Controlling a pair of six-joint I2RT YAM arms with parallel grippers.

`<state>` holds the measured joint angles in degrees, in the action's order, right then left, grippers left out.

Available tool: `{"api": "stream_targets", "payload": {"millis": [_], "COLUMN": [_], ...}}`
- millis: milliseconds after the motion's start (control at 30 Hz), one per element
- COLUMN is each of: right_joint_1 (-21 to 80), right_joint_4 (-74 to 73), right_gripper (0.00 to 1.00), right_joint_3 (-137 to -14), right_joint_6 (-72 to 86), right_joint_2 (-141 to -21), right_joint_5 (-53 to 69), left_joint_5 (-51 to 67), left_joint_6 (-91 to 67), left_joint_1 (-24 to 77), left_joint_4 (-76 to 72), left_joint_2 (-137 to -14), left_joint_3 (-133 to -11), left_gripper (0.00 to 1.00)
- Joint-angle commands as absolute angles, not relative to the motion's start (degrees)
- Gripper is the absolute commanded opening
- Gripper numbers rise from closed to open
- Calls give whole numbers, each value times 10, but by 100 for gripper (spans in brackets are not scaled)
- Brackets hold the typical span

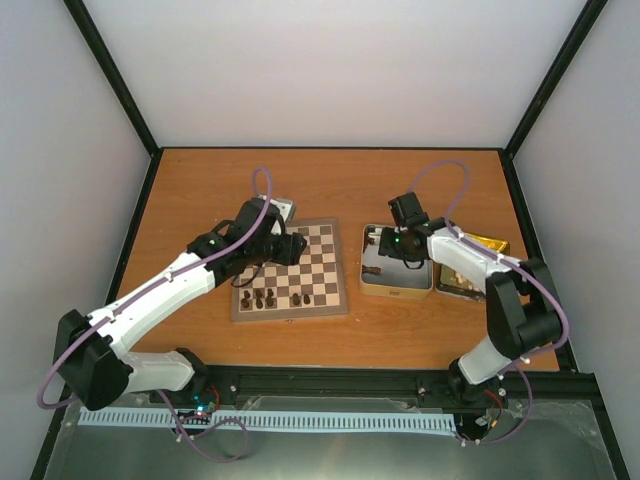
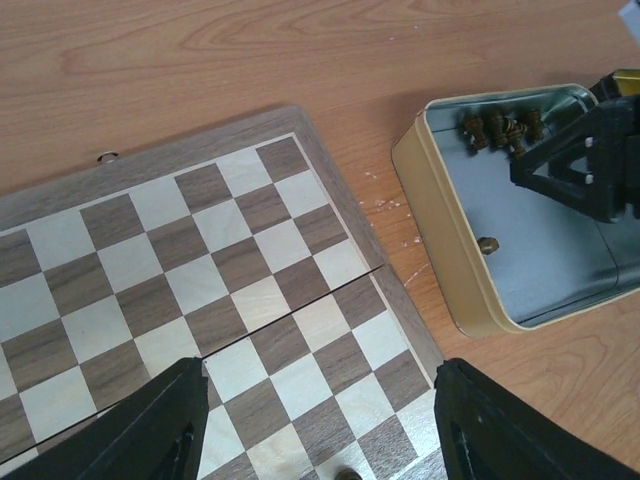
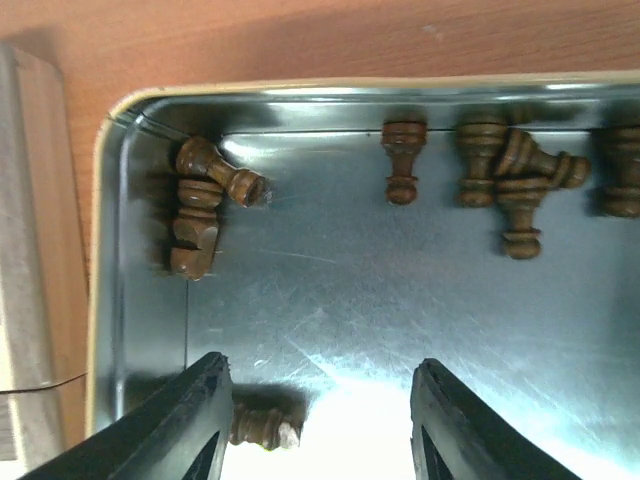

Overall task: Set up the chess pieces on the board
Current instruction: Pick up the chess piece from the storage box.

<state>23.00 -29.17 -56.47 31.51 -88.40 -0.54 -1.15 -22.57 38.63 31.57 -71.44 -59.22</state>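
The chessboard [image 1: 318, 262] lies left of centre on the table, with several dark brown chess pieces [image 1: 262, 297] standing in its near-left rows. My left gripper [image 1: 292, 246] is open and empty above the board [image 2: 200, 260]; one dark piece [image 2: 348, 474] peeks in at the bottom edge of the left wrist view. My right gripper [image 1: 385, 255] is open inside the gold-rimmed tin [image 1: 397, 285]. Several dark pieces lie on the tin floor [image 3: 205, 205] [image 3: 515, 180], and one [image 3: 262, 428] lies beside the left fingertip [image 3: 205, 400]. Cream pieces are visible in the gold tin on the right.
A gold tin [image 1: 482, 262] sits right of the gold-rimmed tin, under the right arm. A small silver box [image 1: 283, 208] is part of the left arm. The gold-rimmed tin [image 2: 440, 240] lies close to the board's right edge. Black frame posts stand at the table corners.
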Motion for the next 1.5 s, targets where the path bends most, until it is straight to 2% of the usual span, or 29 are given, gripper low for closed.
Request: {"api": "stream_targets", "payload": {"millis": [0, 167, 300, 433, 700, 867, 1167, 1300, 1467], "right_joint_1": [228, 228, 228, 228, 227, 228, 228, 228, 228], "right_joint_4": [-262, -261, -239, -223, -203, -197, -182, -200, -290], "right_gripper": [49, 46, 43, 36, 31, 21, 19, 6, 4], "right_joint_3": [-596, -604, -607, -615, -614, -616, -620, -620, -639], "right_joint_6": [256, 279, 265, 258, 263, 243, 219, 225, 233], "right_joint_2": [-939, -974, -1000, -1034, -1055, -1064, -1079, -1072, -1024], "right_joint_5": [4, -112, -119, -112, -154, -154, -164, -167, -90], "left_joint_5": [-19, -11, -9, -8, -18, -42, -66, -82, -115], "left_joint_6": [-244, -245, -243, -242, -243, -243, -233, -227, -219], "left_joint_1": [382, 382, 382, 382, 381, 381, 381, 381, 381], "left_joint_4": [285, 285, 283, 283, 281, 274, 261, 262, 253], "left_joint_2": [-701, -705, -707, -711, -708, -693, -663, -653, -629], "left_joint_3": [-581, -578, -577, -579, -578, -574, -560, -558, -552], "left_gripper": [63, 63, 63, 64, 63, 63, 64, 64, 64]}}
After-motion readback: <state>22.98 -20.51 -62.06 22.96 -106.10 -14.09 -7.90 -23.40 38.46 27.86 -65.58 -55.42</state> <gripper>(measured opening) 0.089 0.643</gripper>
